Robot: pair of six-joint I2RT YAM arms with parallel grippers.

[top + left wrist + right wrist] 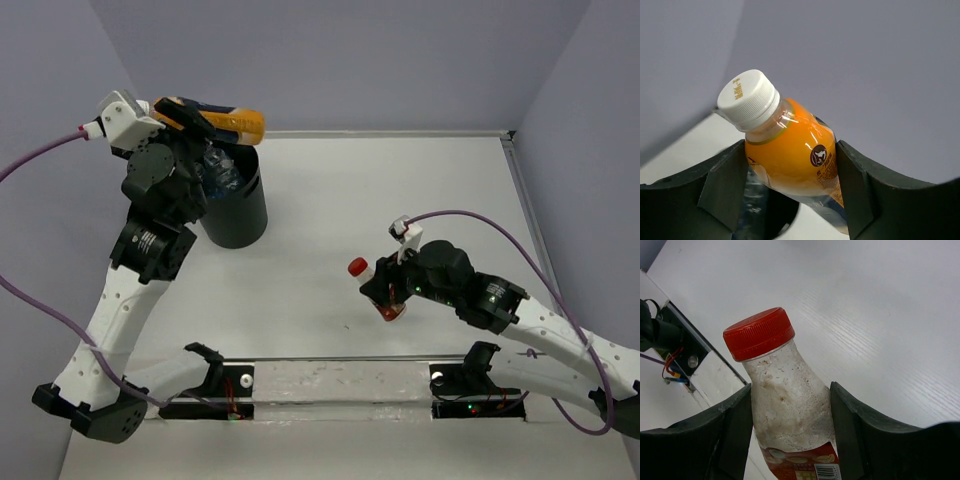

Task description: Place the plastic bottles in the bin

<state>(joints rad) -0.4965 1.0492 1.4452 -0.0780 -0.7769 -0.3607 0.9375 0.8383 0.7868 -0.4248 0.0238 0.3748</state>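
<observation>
Black plastic fingers of the left gripper [789,190] pinch a smooth orange bottle [790,155], ribbed white cap, sideways over the round black bin [240,215] holding crinkled clear bottles [218,170]. The right gripper [789,437] clamps a cloudy red-capped bottle [785,395], well apart from the bin.

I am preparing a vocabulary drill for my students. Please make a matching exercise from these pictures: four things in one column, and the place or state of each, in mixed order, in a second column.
Things
1. orange bottle
2. red-capped bottle
3. bin
4. clear bottle

Place or state
A. lying inside the bin
B. held in the right gripper
C. black, standing on the table
D. held in the left gripper, over the bin

Pairs: 1-D, 2-B, 3-C, 4-A
</observation>
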